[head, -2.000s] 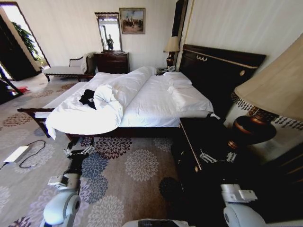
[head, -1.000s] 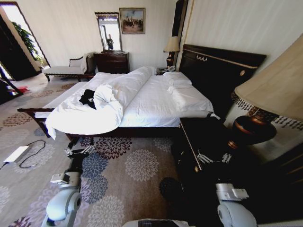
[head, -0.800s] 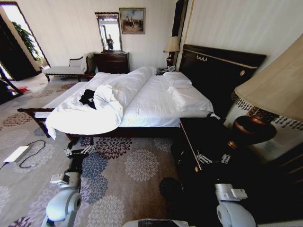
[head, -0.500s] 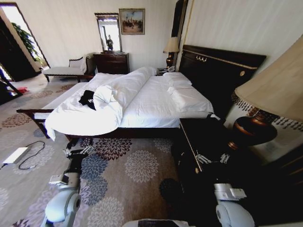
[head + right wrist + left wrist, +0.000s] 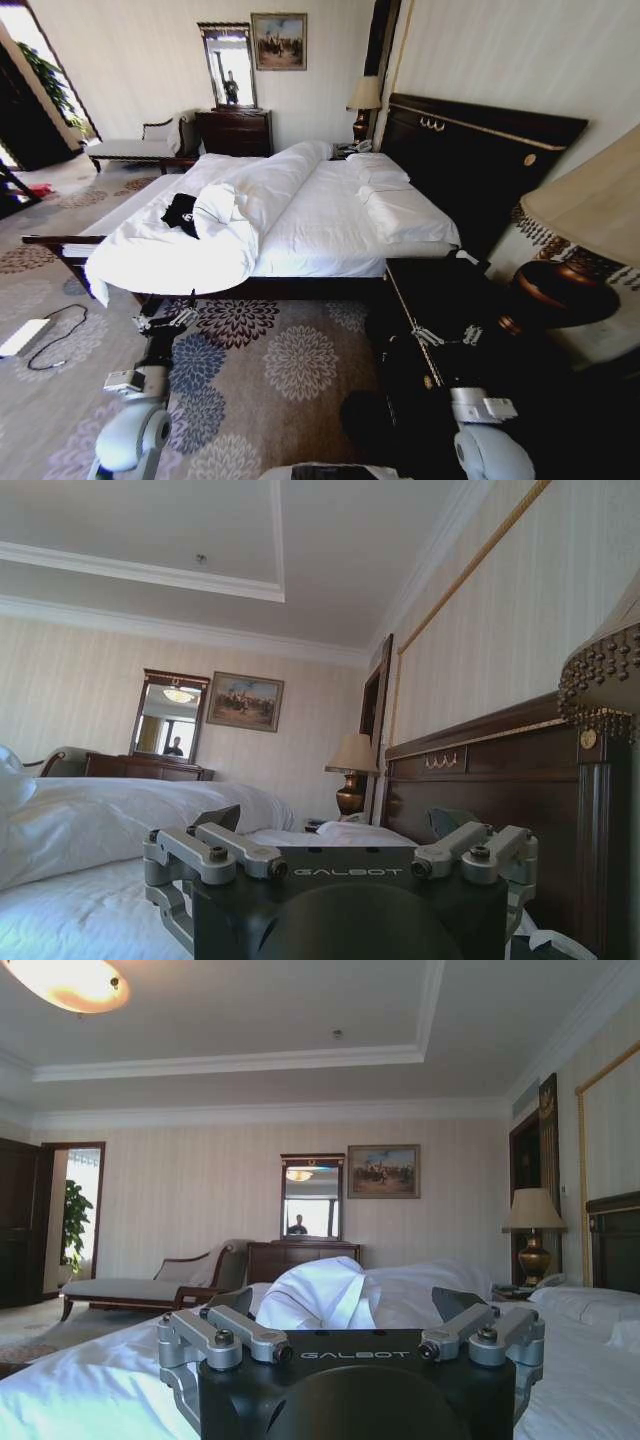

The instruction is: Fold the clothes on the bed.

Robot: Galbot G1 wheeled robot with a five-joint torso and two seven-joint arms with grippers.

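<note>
The clothes are one black T-shirt (image 5: 181, 212), crumpled on the white bed (image 5: 320, 220) near its foot, beside a rolled-up white duvet (image 5: 235, 205). My left gripper (image 5: 165, 322) hangs low over the flowered carpet, short of the bed's foot corner, open and holding nothing. My right gripper (image 5: 445, 336) hovers over the dark nightstand (image 5: 440, 290) by the bed's side, also open and holding nothing. In the left wrist view the left gripper (image 5: 345, 1305) points at the heaped duvet (image 5: 320, 1295). In the right wrist view the right gripper (image 5: 336, 820) points along the headboard (image 5: 480, 780) toward the far wall.
A tall dark headboard (image 5: 470, 150) stands at the right. A big lamp (image 5: 585, 230) crowds the near right. A bench (image 5: 125, 150) and a dresser (image 5: 235, 130) stand along the far wall. On the carpet at the left lie a white box and cable (image 5: 25, 338).
The whole head picture has shifted, so the camera has moved; the lamp sits further right and the bed slightly lower. The T-shirt and duvet lie as before. Both grippers stay open.
</note>
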